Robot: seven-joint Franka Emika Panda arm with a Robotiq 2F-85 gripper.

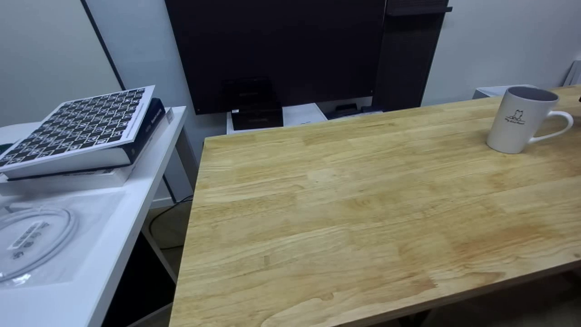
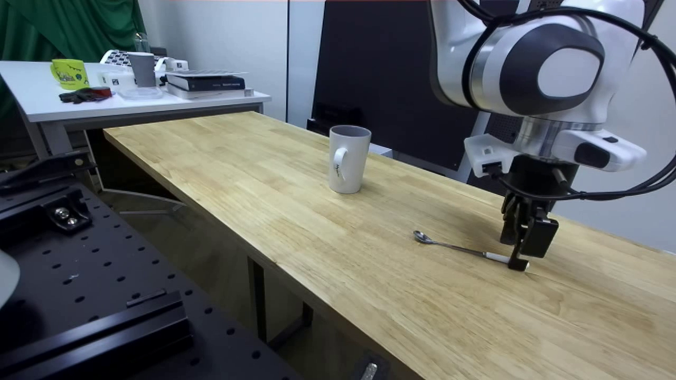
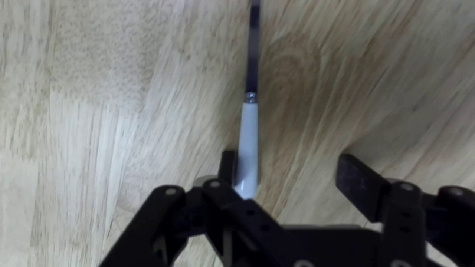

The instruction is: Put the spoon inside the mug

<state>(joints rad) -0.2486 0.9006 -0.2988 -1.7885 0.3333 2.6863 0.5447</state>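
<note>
Low over the worktop (image 2: pixel 327 237), a wide-parted pincer (image 3: pixel 288 170) brackets the spoon (image 3: pixel 250 111)

Closest, in the wrist view, the pincer's two fingers (image 3: pixel 354 185) stand far apart, with the white tail of the spoon's handle lying between them. One finger is right beside the handle, and whether they touch cannot be told; the second stands well away across the wood grain. The pincer has hold of nothing. Forward of the white section run a metal collar and a slim, dark-looking shaft.

In an exterior view the spoon lies on the wooden worktop, its small metal bowl at the end nearer the mug (image 2: pixel 356 161). Over the pincer rises the white and grey robot arm (image 2: pixel 549 79), with black cables (image 2: pixel 586 195) looping off its side.

Farther along, the mug stands upright on the worktop in both exterior views, well apart from spoon and pincer. It is white outside and grey within, with a loop handle, a small dark drawing and lettering too fine to read.

Beyond the worktop come a large black panel (image 1: pixel 281 50) and a white desk (image 2: pixel 39 92) bearing a stack of books (image 2: pixel 206 84), a grey cup (image 2: pixel 142 68) and a lime-green packet (image 2: pixel 74 74). Farthest back hangs a green curtain (image 2: pixel 95 26).
</note>
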